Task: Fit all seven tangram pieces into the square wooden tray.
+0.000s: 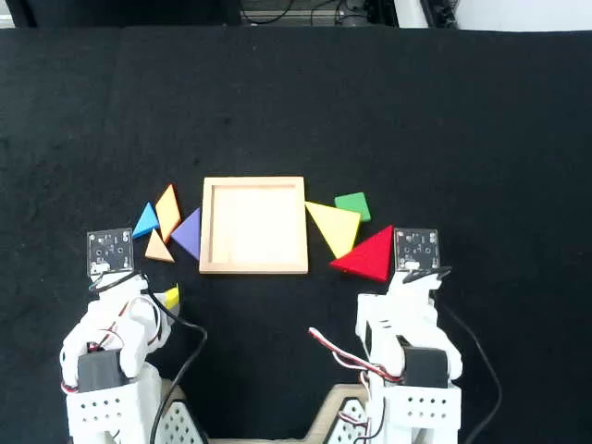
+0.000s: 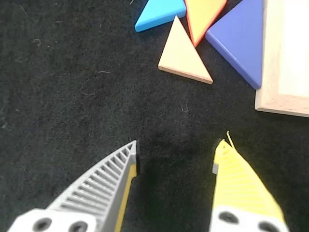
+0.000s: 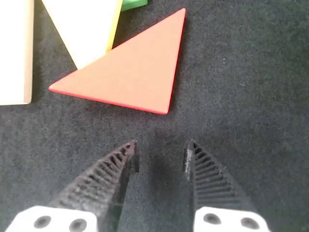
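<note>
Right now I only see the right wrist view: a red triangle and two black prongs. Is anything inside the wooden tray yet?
Observer: No, the tray holds no pieces.
Operator: Where are the pieces I can't see?
Observer: Four lie on the left arm's side of the tray: a blue triangle, an orange parallelogram, a purple triangle and a tan triangle.
Operator: And the other arm?
Observer: The left gripper is open, holding nothing, just short of the tan triangle.
</note>
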